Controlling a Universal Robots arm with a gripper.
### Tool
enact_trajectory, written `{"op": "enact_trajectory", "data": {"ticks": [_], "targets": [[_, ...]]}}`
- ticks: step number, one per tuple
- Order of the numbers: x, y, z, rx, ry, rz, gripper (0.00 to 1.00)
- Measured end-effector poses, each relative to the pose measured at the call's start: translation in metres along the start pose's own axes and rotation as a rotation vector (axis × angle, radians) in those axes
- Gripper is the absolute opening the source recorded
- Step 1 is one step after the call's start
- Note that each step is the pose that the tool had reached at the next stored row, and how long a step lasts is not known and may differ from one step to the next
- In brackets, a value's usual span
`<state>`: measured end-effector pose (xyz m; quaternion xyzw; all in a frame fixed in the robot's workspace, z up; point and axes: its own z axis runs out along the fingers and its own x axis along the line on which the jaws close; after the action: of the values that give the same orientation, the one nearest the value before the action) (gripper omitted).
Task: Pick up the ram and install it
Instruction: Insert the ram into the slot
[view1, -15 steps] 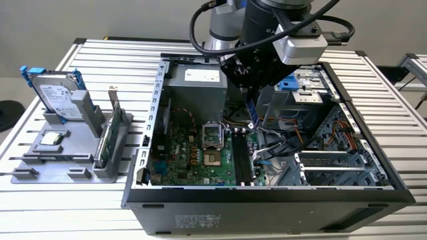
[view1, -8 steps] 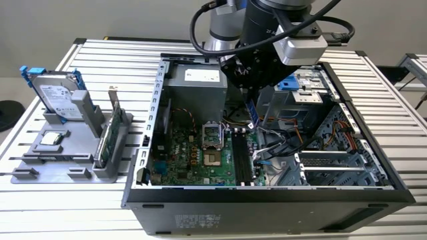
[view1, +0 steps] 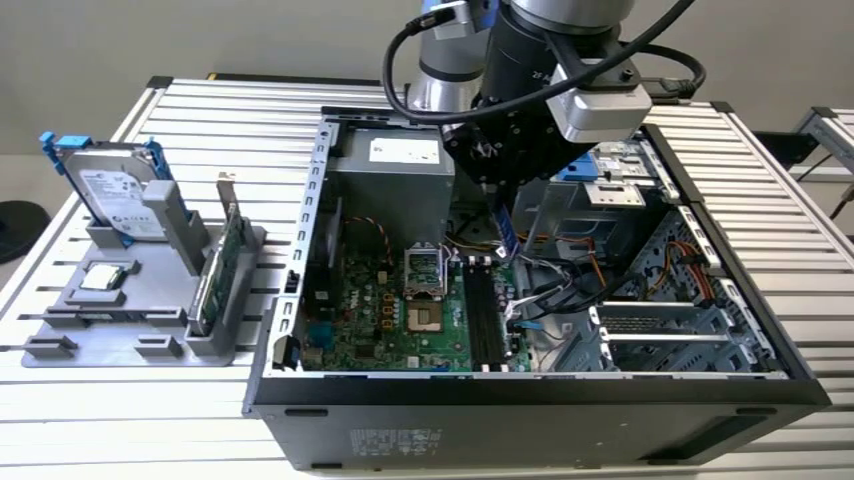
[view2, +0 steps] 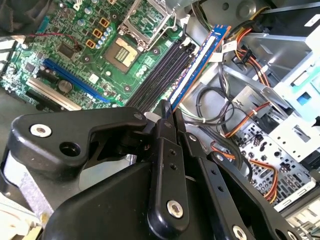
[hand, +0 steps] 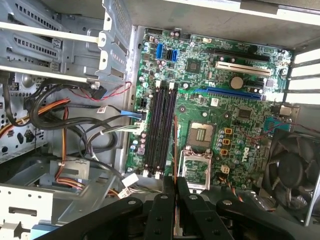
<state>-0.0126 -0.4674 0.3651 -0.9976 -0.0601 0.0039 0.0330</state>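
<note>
The ram (view1: 507, 232) is a narrow blue stick hanging from my gripper (view1: 503, 200), which is shut on its upper end inside the open computer case (view1: 534, 385). In the second wrist view the ram (view2: 200, 60) reaches from the fingertips (view2: 165, 112) out over the black memory slots (view2: 160, 70). Seen edge-on in the first wrist view, the ram (hand: 174, 150) is a thin line beside the memory slots (hand: 162, 130), below my gripper (hand: 174, 181). Its lower end is well above the green motherboard (view1: 380, 315); it touches no slot.
At the exterior view's left a grey stand (view1: 80, 330) carries a silver hard drive with blue rails (view1: 114, 190), a green card (view1: 214, 270) and a small chip (view1: 107, 278). Inside the case are loose cables (view1: 561, 290), a metal drive cage (view1: 681, 330), a grey power supply (view1: 394, 165) and a fan (hand: 295, 170).
</note>
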Motion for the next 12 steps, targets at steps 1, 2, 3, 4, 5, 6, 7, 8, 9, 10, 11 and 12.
{"op": "enact_trajectory", "data": {"ticks": [1,2,3,4,5,6,7,8,9,10,11,12], "targets": [[0.0,0.0,0.0006,0.0001,0.0001,0.0,0.0],[0.0,0.0001,0.0011,-0.0001,0.0,0.0,0.0],[0.0001,0.0001,0.0016,-0.0002,0.0,0.0,0.0],[0.0003,0.0002,0.0021,-0.0001,0.0001,0.0,0.0],[0.0005,0.0002,0.0026,-0.0002,0.0,0.0,0.0],[0.0007,0.0003,0.0031,-0.0002,0.0,0.0,0.0],[0.0008,0.0003,0.0035,-0.0003,-0.0001,0.0,0.0],[0.001,0.0004,0.0039,-0.0001,0.0,0.0,0.0],[0.0013,0.0004,0.0042,-0.0003,-0.0001,0.0,0.0],[0.0015,0.0005,0.0047,-0.0001,0.0,0.0,0.0],[0.0018,0.0005,0.0052,-0.0002,-0.0001,0.0,0.0],[0.002,0.0006,0.0055,-0.0002,0.0,0.0,0.0]]}}
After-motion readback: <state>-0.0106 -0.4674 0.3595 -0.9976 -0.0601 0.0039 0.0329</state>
